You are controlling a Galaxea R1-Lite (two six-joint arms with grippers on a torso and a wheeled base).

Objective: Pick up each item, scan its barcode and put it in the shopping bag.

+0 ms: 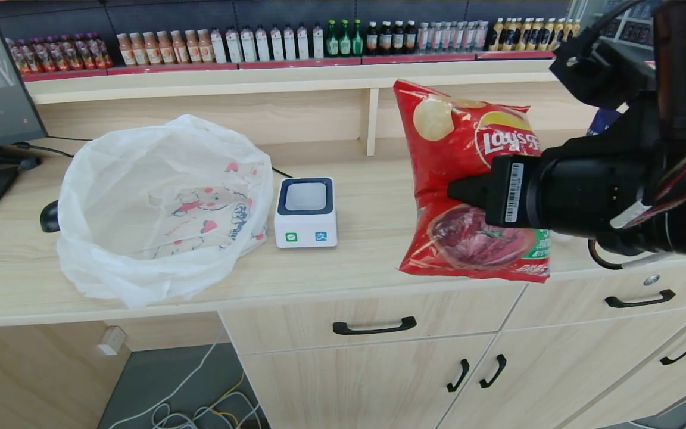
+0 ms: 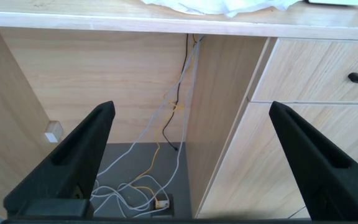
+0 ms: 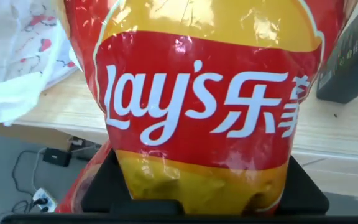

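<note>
**Chip bag held in right hand, right of the scanner**

**Position.** The chip bag (image 1: 468, 179) hangs upright above the right part of the surface (image 1: 367, 196), over its near edge. It is to the right of the scanner (image 1: 306, 211) and well apart from it. The shopping bag (image 1: 93, 179) stands open on the left of the surface, just beside the scanner.

**Hand state.** The right hand (image 1: 468, 192) is closed across the middle of the chip bag, with the printed front facing the head camera. The left hand (image 2: 191, 162) is spread wide and holds nothing. It sits higher than the surface, just past its near edge, facing the open bay with the cables (image 2: 166, 162).

**Handling.**
- The chip bag is probably very light: an air-filled pillow of thin film.
- The film is glossy and likely slippery, so it may slide if the grip loosens.
- It is soft, and a mid-body grip dents the pillow.
- The contents are fragile, so clamp force should stay moderate.
- A hold on the flat top or bottom seam would spare the chips.

**Scanning.** No barcode shows on the front face. It is probably on the back.
</note>
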